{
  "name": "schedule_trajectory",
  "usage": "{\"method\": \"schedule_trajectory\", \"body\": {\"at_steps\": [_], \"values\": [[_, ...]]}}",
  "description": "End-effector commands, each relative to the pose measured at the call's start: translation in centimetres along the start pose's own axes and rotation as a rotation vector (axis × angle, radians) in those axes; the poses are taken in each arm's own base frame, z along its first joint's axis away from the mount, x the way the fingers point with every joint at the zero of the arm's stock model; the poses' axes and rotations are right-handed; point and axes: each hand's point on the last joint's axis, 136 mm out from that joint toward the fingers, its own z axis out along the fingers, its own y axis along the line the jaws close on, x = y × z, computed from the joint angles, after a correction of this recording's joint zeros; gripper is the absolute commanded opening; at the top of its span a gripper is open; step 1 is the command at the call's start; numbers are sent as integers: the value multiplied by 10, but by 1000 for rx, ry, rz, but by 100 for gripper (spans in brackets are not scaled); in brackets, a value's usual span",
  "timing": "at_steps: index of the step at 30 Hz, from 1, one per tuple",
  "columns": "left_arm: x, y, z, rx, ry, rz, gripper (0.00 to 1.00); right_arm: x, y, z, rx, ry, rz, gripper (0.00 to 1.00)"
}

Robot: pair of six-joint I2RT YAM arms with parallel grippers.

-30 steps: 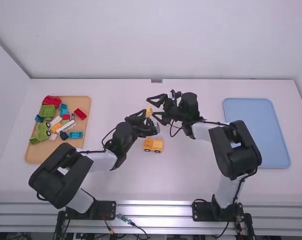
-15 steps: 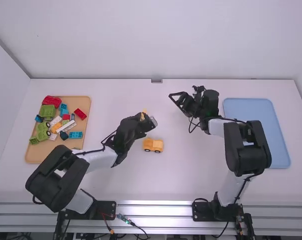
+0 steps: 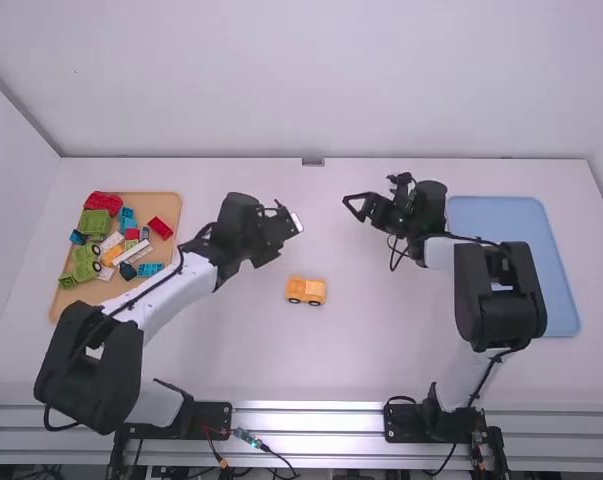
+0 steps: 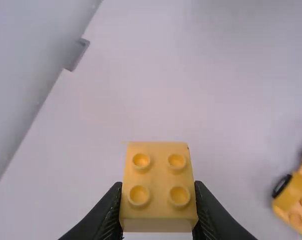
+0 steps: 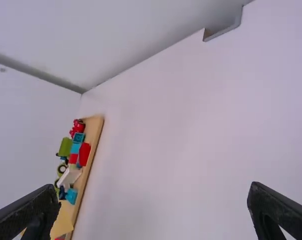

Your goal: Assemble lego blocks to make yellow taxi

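You have a yellow, black-wheeled toy car (image 3: 306, 291) on the table (image 3: 371, 350); leftward, a tan tray (image 3: 73, 308) holding multicoloured plastic bricks (image 3: 160, 228); rightward, a pale-blue tray (image 3: 506, 225); beyond, your left gripper (image 3: 273, 230) pinches a yellow four-stud block (image 4: 159, 182); your right gripper (image 3: 354, 208) has fingers spread.

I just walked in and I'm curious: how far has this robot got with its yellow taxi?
Partway, it seems. A yellow wheeled body stands on the table, so that part looks done. The left gripper holds a yellow four-stud block, not yet on the body. Fitting it is probably what's left; I can't tell whether more pieces will follow. The right gripper is open.
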Motion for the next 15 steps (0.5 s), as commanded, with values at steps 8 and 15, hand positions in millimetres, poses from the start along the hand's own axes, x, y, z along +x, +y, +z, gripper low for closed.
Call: {"method": "schedule_trajectory", "body": {"at_steps": [8,15], "values": [[14,-22,-45,348,-248,84,2,-2,8,-9,-97,31,-206,99],[39,-52,-47,434,-227,143,2,16,10,-7,-137,81,-473,99]]}}
